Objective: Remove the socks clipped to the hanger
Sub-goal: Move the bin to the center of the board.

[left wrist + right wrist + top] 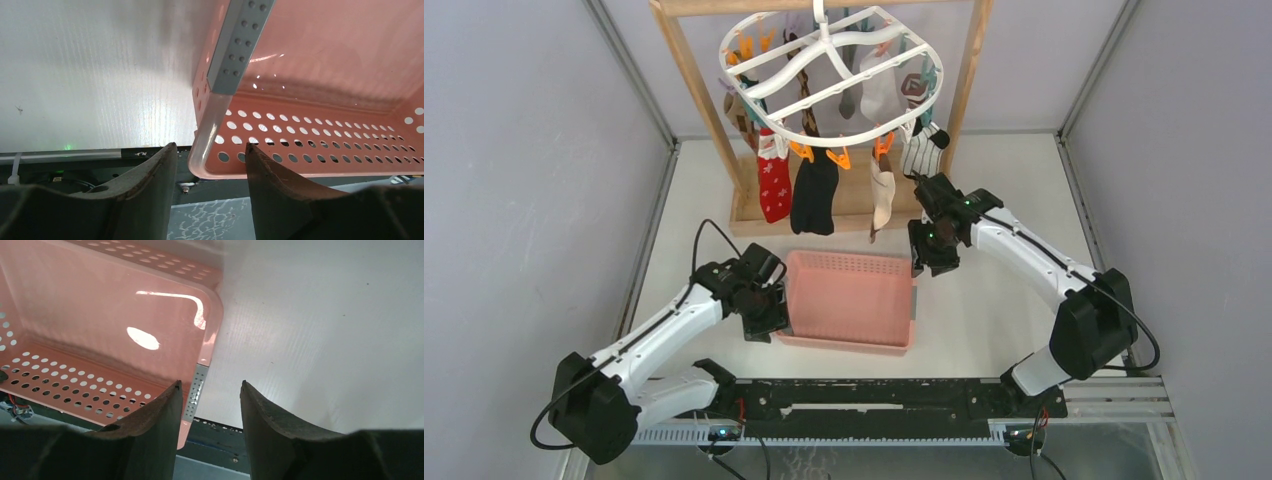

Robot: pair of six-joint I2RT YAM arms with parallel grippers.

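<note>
Spanning the whole scene, the white tabletop [1004,300] carries a wooden frame [969,80] at its far edge. From the frame's top bar hangs the hanger [822,42], a white oval rack, tilted, high above the far edge. A pink perforated basket [849,295] sits toward the near edge, midway between the two arms, with nothing in it.

The socks [814,195] are all clipped to the hanger: a red patterned one [774,185] and a black one side by side, a pale one [882,195] to their right, and a white black-striped one [921,150] at the rack's right end, with more behind.

The left gripper [769,310] is at the basket's left wall, near its near left corner, well apart from every sock. Its fingers [150,185] stand parted on either side of the rim, gaps showing on both sides. The right gripper [929,255] is at the basket's far right corner, below the striped sock and clear of it. Its fingers [155,425] are also parted, with a grey perforated strip [195,390] on the rim lying between them, nearer one finger. Neither holds anything.

Orange clips [839,157] dangle from the rack's near rim.
</note>
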